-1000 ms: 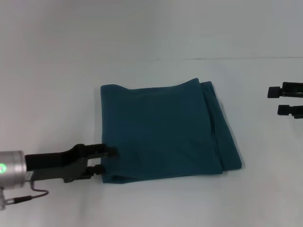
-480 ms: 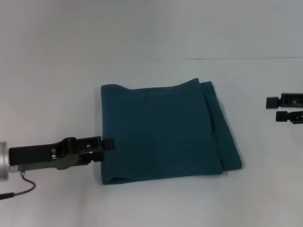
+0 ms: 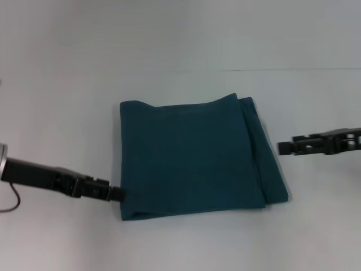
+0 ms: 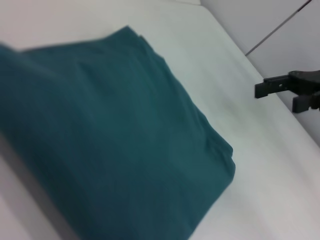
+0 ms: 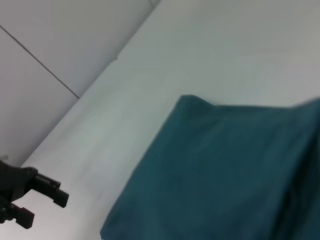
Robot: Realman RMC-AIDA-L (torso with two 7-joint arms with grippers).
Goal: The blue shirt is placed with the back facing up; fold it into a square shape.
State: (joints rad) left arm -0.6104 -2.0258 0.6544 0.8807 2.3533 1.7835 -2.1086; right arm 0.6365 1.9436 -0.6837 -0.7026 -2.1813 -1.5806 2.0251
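The blue shirt lies folded into a rough rectangle in the middle of the white table, plain side up, with layered edges along its right side. It also shows in the left wrist view and the right wrist view. My left gripper is held above the shirt's left edge near the front-left corner; it appears open in the right wrist view. My right gripper is just right of the shirt's right edge, apart from it. It shows open in the left wrist view.
The white table stretches all around the shirt. A thin seam runs along the back, where the wall begins. A cable hangs from my left arm at the left border.
My left gripper has turned and risen a little near the shirt's front-left edge. My right gripper has turned and moved left, closer to the shirt's right edge. The shirt has not moved.
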